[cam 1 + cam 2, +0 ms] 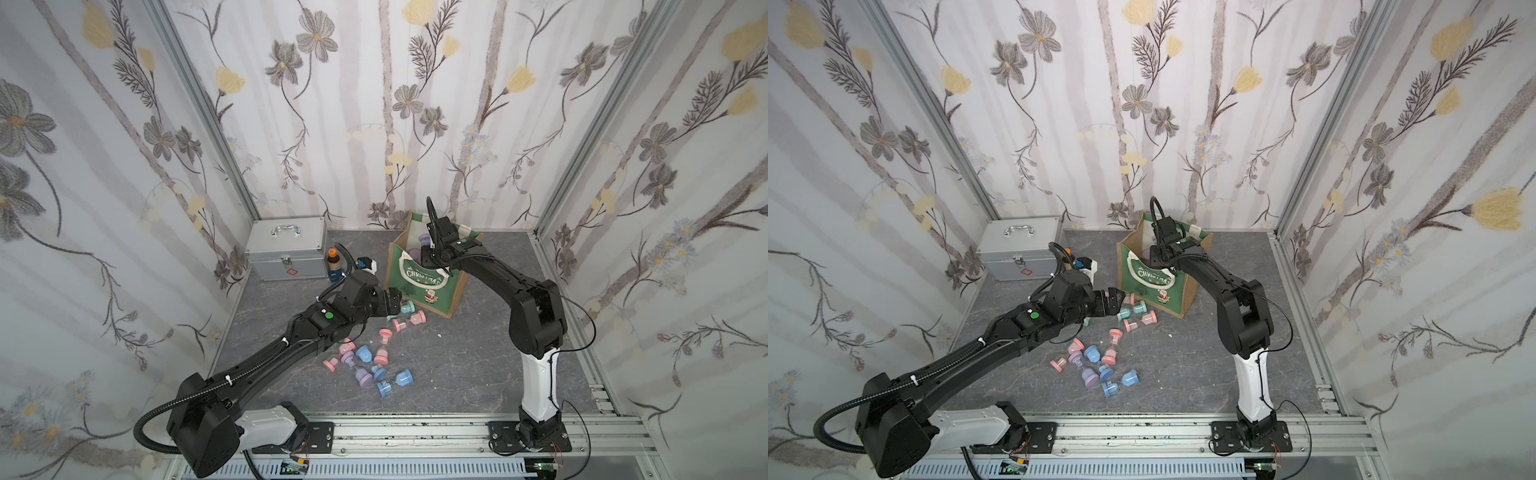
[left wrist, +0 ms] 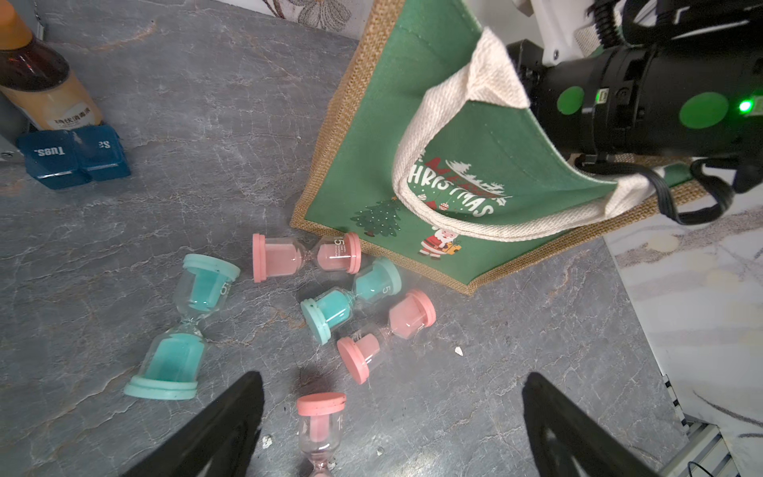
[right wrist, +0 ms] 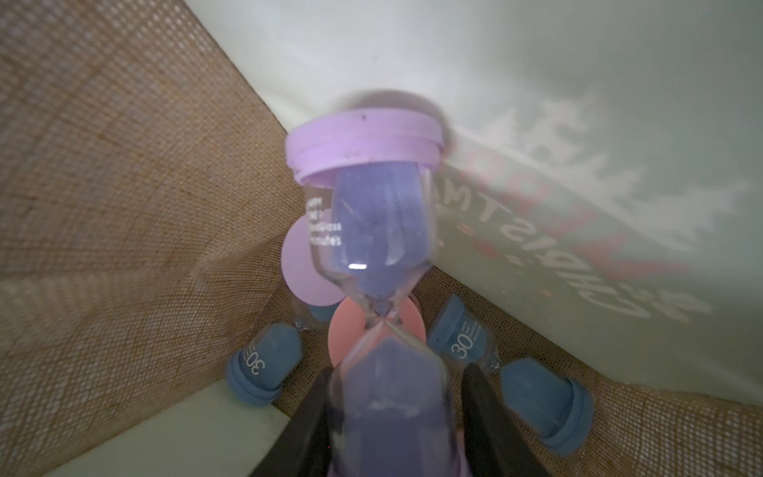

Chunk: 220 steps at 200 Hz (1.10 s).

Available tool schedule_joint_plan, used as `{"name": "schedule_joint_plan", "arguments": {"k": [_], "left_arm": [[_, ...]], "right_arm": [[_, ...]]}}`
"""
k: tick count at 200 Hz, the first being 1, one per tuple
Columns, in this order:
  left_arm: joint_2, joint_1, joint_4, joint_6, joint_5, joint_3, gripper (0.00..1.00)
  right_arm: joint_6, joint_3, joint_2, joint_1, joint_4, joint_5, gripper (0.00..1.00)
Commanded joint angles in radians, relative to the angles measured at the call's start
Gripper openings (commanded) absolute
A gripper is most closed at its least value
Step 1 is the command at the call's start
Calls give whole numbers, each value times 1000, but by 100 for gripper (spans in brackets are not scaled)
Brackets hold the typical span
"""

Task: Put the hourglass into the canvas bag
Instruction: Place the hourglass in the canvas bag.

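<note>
The canvas bag (image 1: 419, 286) (image 1: 1150, 286) (image 2: 371, 144) stands upright at the back of the table, green with white "CHRISTMAS" lettering. My right gripper (image 3: 398, 371) reaches down into it. A purple hourglass (image 3: 371, 206), blurred, sits loose between its parted fingers, with a slight gap on one side. Several blue, pink and purple hourglasses (image 3: 264, 367) lie on the bag's floor. My left gripper (image 1: 395, 305) (image 2: 392, 376) hangs wide open and empty just left of the bag, over a pink hourglass (image 2: 320, 425). More pink and teal hourglasses (image 2: 330, 309) lie by the bag's base.
A loose cluster of blue, pink and purple hourglasses (image 1: 365, 361) lies mid-table. A silver metal case (image 1: 286, 249) stands at the back left, with a brown bottle (image 1: 332, 259) (image 2: 41, 82) and a blue pill box (image 2: 74, 157) beside it. Walls enclose three sides.
</note>
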State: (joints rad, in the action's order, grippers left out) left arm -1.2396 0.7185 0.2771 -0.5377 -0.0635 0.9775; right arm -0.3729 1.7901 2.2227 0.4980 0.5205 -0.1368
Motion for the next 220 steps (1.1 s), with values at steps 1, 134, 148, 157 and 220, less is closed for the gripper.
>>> {"name": "schedule_joint_plan", "arguments": {"k": [1,134,148,157,220], "left_arm": [[11,-4,-27,5,-9,-2,100],[72,-5,36,-18,-1,32,100],[91,-6,56,-17,-2,31,100],[101,-6,74,-16,-8,31,100],[194,-8,197,-18,-41,-3,100]], "right_arm": [[15,13,-32,1,-28,-23,53],[24,15,-324,73,-1,46,70],[33,7,-354,98,12,26,71],[37,0,-374,117,19,9,71],[37,-227,-535,266,-7,-37,75]]}}
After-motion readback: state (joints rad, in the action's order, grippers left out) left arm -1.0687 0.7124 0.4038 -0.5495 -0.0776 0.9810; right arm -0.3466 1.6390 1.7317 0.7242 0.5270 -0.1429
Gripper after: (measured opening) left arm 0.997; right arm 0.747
